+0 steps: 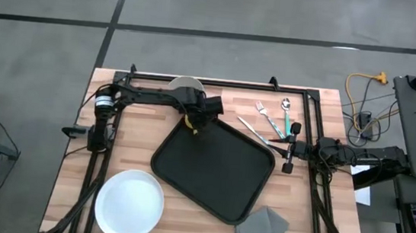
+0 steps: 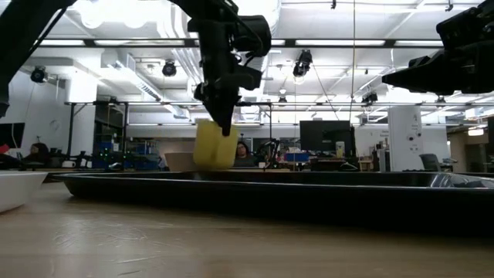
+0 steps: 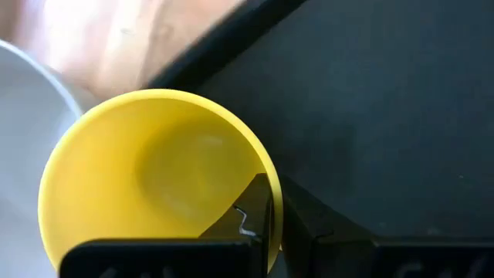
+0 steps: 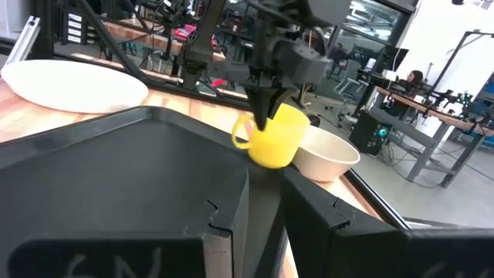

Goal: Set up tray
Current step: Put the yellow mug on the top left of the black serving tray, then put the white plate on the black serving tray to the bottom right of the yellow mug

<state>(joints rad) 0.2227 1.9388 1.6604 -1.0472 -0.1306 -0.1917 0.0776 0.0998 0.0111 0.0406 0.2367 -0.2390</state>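
The tray point(image 1: 213, 168), matte black with rounded corners and a low rim, lies skewed mid-worktop. The left gripper point(image 1: 194, 124) holds a glossy yellow mug point(image 4: 275, 136) by its rim, lifted over the tray's far corner. The right gripper point(image 1: 290, 150) hangs beside the tray's right corner, fingers slightly apart.

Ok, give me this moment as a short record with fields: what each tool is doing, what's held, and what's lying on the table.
left tool: shut on the rim of the yellow mug, holding it in the air above the far corner of the tray
right tool: waiting at the tray's right edge
tray contents: nothing on it
plate: on the table, near left
bowl: beyond the tray
cutlery: far right
grey cloth: near right
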